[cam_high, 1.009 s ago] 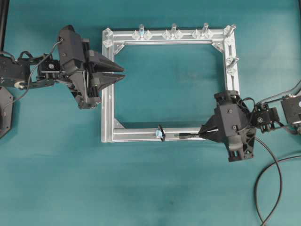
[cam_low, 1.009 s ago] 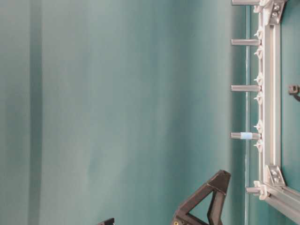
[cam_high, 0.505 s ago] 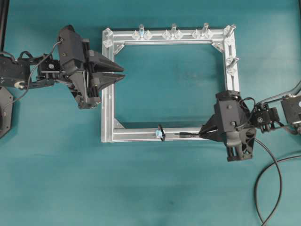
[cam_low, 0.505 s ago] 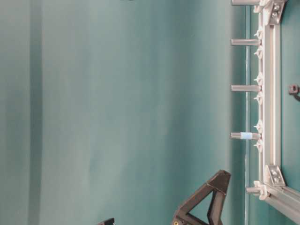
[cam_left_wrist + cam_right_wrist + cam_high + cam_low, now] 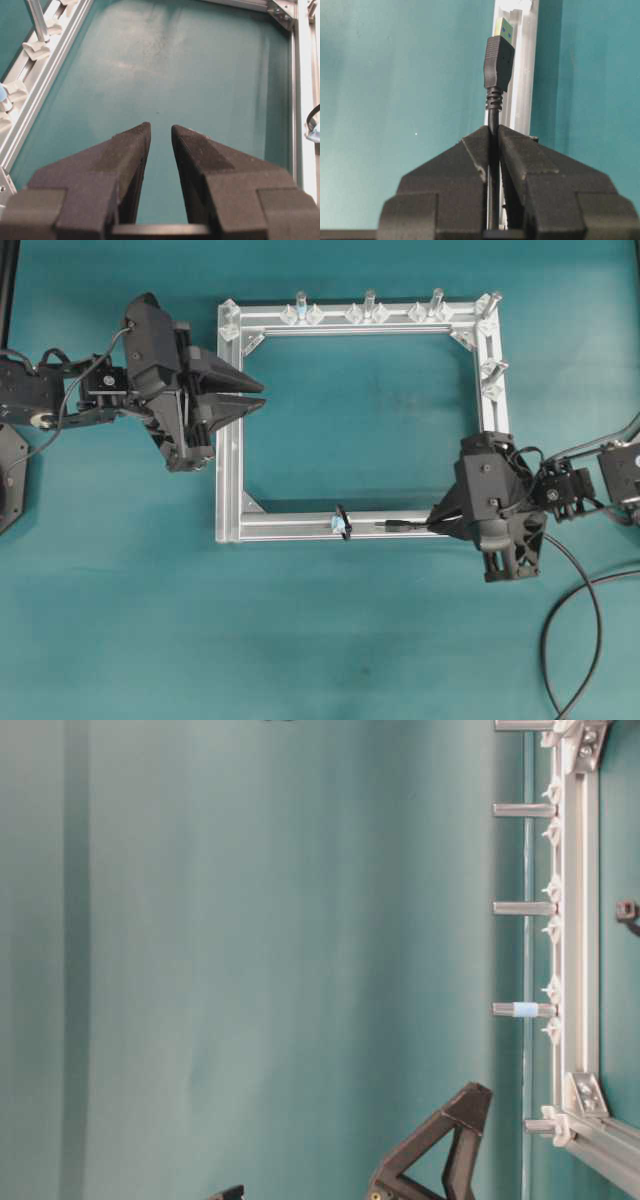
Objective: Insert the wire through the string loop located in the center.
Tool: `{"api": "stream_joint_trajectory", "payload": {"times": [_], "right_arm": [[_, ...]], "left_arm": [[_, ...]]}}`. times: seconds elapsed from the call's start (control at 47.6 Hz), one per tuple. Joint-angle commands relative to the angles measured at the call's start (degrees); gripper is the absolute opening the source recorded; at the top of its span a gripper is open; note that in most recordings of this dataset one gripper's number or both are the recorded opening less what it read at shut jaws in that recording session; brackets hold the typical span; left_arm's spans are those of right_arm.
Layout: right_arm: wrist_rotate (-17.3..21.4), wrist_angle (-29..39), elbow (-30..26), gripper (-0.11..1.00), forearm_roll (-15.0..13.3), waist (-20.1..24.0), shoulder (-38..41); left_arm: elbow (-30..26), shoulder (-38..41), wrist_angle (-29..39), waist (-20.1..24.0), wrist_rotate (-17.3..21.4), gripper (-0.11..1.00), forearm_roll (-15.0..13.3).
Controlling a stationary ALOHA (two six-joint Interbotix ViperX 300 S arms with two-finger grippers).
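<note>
The wire's plug (image 5: 393,526) lies along the bottom rail of the aluminium frame (image 5: 290,528), pointing left at the string loop (image 5: 342,521), a short gap away. My right gripper (image 5: 433,523) is shut on the wire just behind the plug. In the right wrist view the plug (image 5: 499,61) sticks out ahead of the right gripper (image 5: 494,131), metal tip forward, over the rail (image 5: 522,75). The wire's slack (image 5: 572,630) curls off at the lower right. My left gripper (image 5: 258,397) hovers open and empty over the frame's left rail. The left wrist view shows the left gripper (image 5: 161,129) and the string loop (image 5: 312,120) at its right edge.
Upright silver bolt posts (image 5: 369,302) stand along the frame's top rail and on its right rail (image 5: 492,368). In the table-level view the posts (image 5: 522,908) stick out sideways from the frame (image 5: 575,920), and a black gripper part (image 5: 440,1150) shows at the bottom.
My right gripper and the plug have shifted slightly to the right, away from the string loop. The left arm has not moved.
</note>
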Motion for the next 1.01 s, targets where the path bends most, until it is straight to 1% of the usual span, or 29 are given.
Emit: {"api": "stream_joint_trajectory", "payload": {"times": [0.0, 0.526, 0.715, 0.988], "right_arm": [[0.00, -0.26, -0.70, 0.08, 0.18, -0.09, -0.79], [0.00, -0.35, -1.49, 0.08, -0.09, -0.62, 0.18], [0.00, -0.35, -3.87, 0.08, -0.18, -1.32, 2.72], [-0.18, -0.35, -9.14, 0.08, -0.79, -1.85, 7.91]], "left_arm": [[-1.23, -1.23, -0.26, -0.09, 0.18, 0.30, 0.18], [-1.23, -1.23, -0.35, -0.09, 0.18, 0.30, 0.18], [-1.23, -1.23, -0.35, -0.09, 0.18, 0.30, 0.18], [-1.23, -1.23, -0.26, -0.09, 0.18, 0.30, 0.18]]}}
